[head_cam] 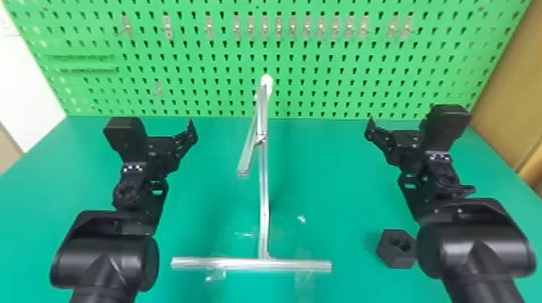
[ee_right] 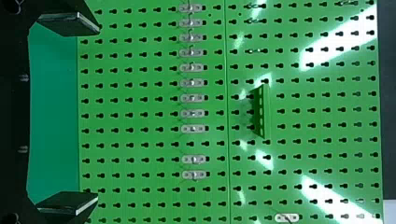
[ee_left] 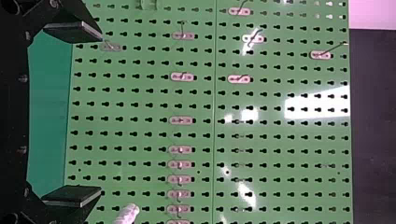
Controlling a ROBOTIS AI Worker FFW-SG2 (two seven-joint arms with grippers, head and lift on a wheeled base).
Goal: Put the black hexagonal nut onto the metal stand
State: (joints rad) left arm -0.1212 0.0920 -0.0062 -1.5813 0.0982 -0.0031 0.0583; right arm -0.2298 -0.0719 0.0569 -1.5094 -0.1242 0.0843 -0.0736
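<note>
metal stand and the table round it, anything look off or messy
Only minor: shiny, see-through patches mark the green table around the base of the metal stand, perhaps tape or film, so the surface looks untidy. The stand shows no obvious damage.

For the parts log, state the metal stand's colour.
The metal stand is silver with a white tip, seen best in the head view.

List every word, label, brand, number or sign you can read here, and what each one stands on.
No readable text anywhere.
Nut: no print to be seen.
Stand: no print to be seen.
Pegboard: holes and clips, no legible lettering.
Left arm and right arm: small white marks near each wrist, too small to tell whether they are text.
</note>
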